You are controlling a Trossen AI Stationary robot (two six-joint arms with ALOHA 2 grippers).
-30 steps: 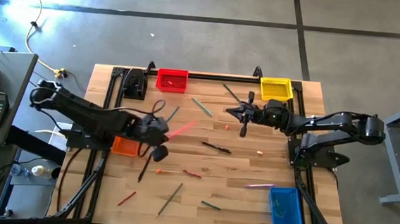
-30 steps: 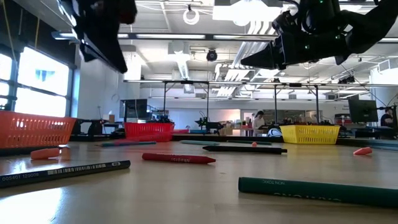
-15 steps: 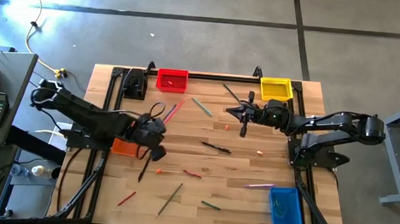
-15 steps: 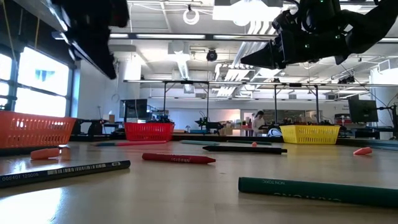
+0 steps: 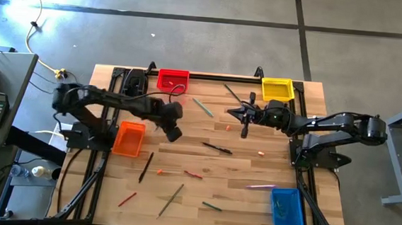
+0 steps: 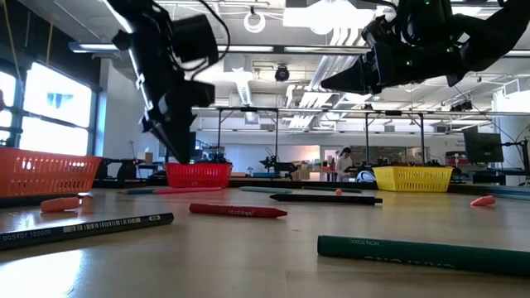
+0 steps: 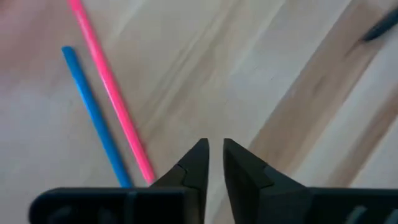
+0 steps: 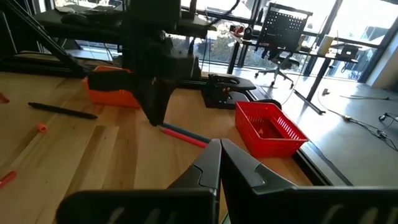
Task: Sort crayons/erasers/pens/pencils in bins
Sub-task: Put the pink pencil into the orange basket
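While empty, orange bin [image 5: 129, 137] sits upright.

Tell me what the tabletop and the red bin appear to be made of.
The tabletop looks like pale wood in joined planks, with visible grain and a smooth, slightly glossy finish that catches light in the low view. The red bin looks like moulded plastic: its walls are an open lattice mesh, uniformly coloured, with a solid rim.
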